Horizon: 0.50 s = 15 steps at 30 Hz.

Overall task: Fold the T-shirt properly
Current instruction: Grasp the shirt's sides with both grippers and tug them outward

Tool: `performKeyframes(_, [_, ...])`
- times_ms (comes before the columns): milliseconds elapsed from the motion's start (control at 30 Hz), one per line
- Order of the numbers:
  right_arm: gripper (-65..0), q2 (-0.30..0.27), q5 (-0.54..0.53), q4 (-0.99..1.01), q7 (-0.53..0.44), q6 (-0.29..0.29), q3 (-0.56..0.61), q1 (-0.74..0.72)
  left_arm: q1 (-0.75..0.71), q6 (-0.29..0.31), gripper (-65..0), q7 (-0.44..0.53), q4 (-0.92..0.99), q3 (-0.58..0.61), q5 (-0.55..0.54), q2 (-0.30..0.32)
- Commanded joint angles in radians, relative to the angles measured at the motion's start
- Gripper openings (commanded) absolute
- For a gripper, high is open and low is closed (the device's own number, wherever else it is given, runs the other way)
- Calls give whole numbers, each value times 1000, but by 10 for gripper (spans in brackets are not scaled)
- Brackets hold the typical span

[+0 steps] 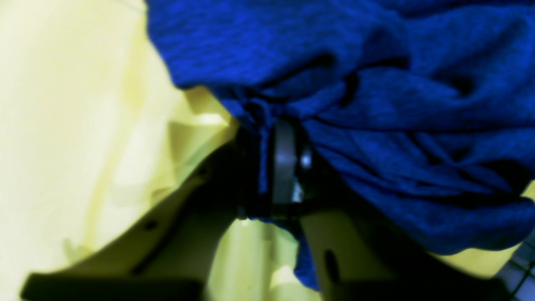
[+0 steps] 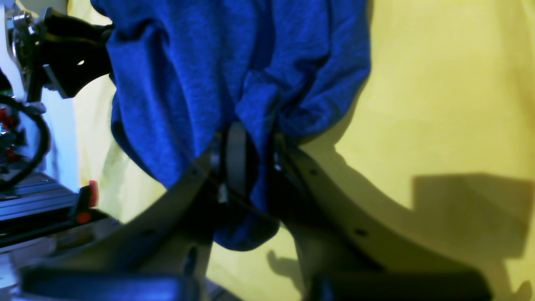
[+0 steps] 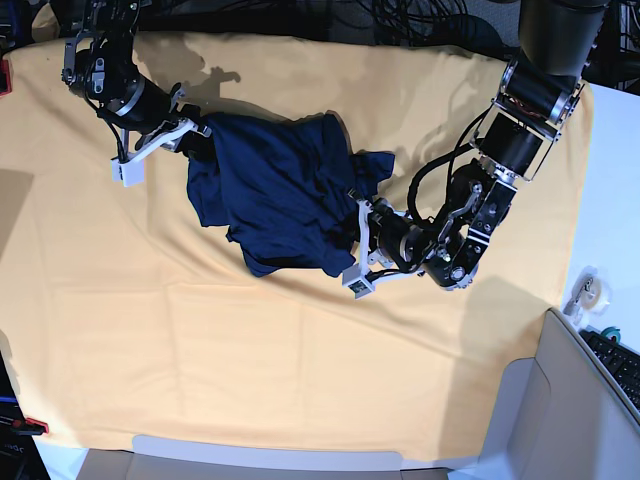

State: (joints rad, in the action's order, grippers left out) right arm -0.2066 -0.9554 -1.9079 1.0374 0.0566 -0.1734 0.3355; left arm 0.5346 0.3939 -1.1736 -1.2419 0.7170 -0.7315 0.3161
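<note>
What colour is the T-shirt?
Plain dark navy blue T-shirt, no print; seen best in the base view.

Left hand [image 1: 271, 167] blurred, half under T-shirt [image 1: 376, 83]

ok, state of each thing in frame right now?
T-shirt: bunched and crumpled, not folded, on the yellow cloth.
Left gripper: closed on a pinch of T-shirt fabric.
Right gripper: closed on a bunch of T-shirt fabric.
Yellow cloth: spread over the table, lightly wrinkled.
</note>
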Motion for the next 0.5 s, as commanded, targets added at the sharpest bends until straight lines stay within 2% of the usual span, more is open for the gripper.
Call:
performKeyframes(0, [-533, -9, -1, -17, -12, 10, -4, -9, 23, -8, -497, -21, -32, -12, 33, 18])
performKeyframes(100, [-433, -9, 5, -22, -12, 10, -4, -11, 2, -10, -400, -39, -117, -43, 31, 36])
performKeyframes(167, [-393, -9, 6, -32, -12, 10, -4, -19, -38, -10, -386, -45, -190, -132, 31, 48])
performKeyframes(367, [-388, -47, 8, -32, -12, 10, -68, -54, -118, -6, -397, -134, -391, -415, 30, 50])
performKeyframes(467, [-388, -54, 8, -32, -13, 10, -107, -82, -189, -3, -414, -156, -496, -497, 25, 50])
